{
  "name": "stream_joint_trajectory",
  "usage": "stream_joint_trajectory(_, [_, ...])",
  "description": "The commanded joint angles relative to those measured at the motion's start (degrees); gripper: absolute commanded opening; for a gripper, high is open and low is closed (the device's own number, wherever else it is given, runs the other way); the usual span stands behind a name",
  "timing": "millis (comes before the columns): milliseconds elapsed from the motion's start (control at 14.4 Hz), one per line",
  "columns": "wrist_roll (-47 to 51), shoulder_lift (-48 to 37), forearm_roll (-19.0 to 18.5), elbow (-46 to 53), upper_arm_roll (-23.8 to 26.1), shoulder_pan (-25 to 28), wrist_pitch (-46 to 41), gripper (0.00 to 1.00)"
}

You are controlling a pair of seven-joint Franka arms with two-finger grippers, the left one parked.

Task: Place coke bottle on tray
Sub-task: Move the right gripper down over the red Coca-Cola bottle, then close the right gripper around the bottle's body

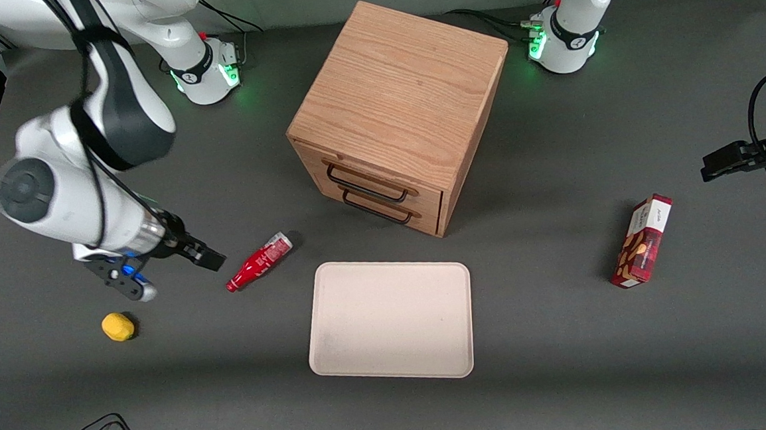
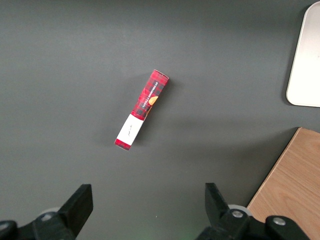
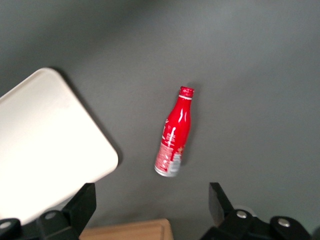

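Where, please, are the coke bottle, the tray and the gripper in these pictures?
coke bottle [image 1: 259,262]: front view, red body, lying on the table.
tray [image 1: 391,319]: front view, bare floor of the tray.
gripper [image 3: 150,205]: right wrist view, midway between its open fingers.

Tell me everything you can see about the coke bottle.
The coke bottle is small, slim, glossy red with white lettering, a red cap, tapered neck and silvery base. It lies on its side on the dark table, beside the tray, not touching it. The open gripper hovers near its cap end; nothing grips it.
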Motion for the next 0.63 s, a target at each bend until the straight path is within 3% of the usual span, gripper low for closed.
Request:
stream_joint_trajectory(0, [8.21, 1.12, 0.59, -7.33, 1.16, -0.4, 8.06, 1.0])
stream_joint_trajectory(278, [12.87, 6.92, -0.11, -8.04, 1.16, -0.31, 11.58, 1.0])
stream_joint_trajectory(557, [15.16, 9.12, -0.28, -13.05, 1.16, -0.13, 20.8, 1.0])
